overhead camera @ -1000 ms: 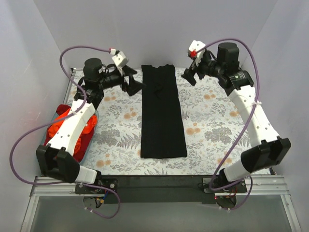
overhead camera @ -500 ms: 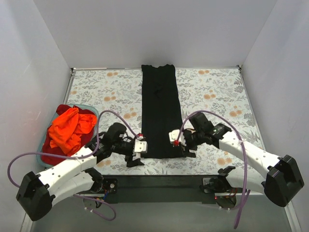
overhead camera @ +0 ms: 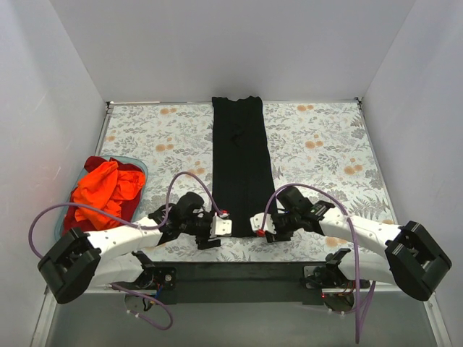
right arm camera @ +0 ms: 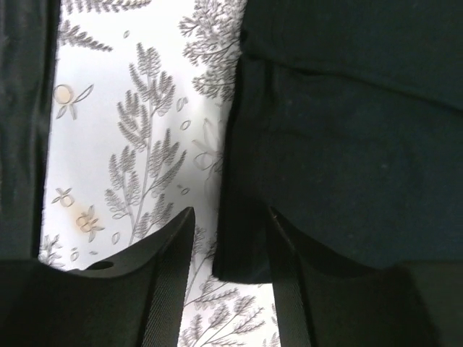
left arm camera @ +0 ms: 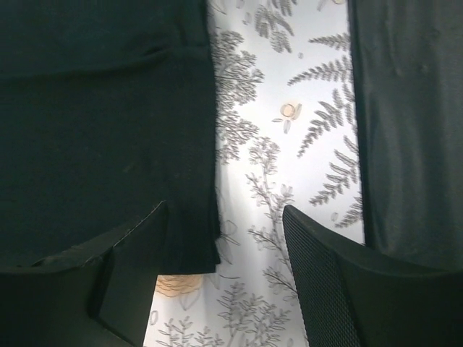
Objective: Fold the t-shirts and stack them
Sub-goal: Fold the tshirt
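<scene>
Your black shirt (overhead camera: 242, 166) lies flat down the middle of the tablecloth (overhead camera: 325, 159), folded into one long narrow strip that runs from the far edge almost to the near edge. The orange shirts (overhead camera: 105, 189) sit bunched in the basket (overhead camera: 142, 165) at the left side of the table, well apart from the black one, with some darker red cloth under them.

Both arms are bent low at the strip's near end. Your left gripper (overhead camera: 215, 231) is at the near left corner and your right gripper (overhead camera: 262, 228) is at the near right corner, facing each other across the strip's short edge.

In the left wrist view, the left gripper (left arm camera: 223, 217) has its jaws spread wide. The black shirt (left arm camera: 101, 130) fills the upper left there, and its corner reaches down into the gap beside one of the fingers (left arm camera: 123, 282), with patterned tablecloth (left arm camera: 282, 144) showing across the rest of the gap.

In the right wrist view, the right gripper (right arm camera: 228, 217) is also parted, though more narrowly. The corner of the black shirt (right arm camera: 347, 130) lies between its fingers (right arm camera: 145, 289), unclamped, with tablecloth (right arm camera: 137, 130) to the left of it.
</scene>
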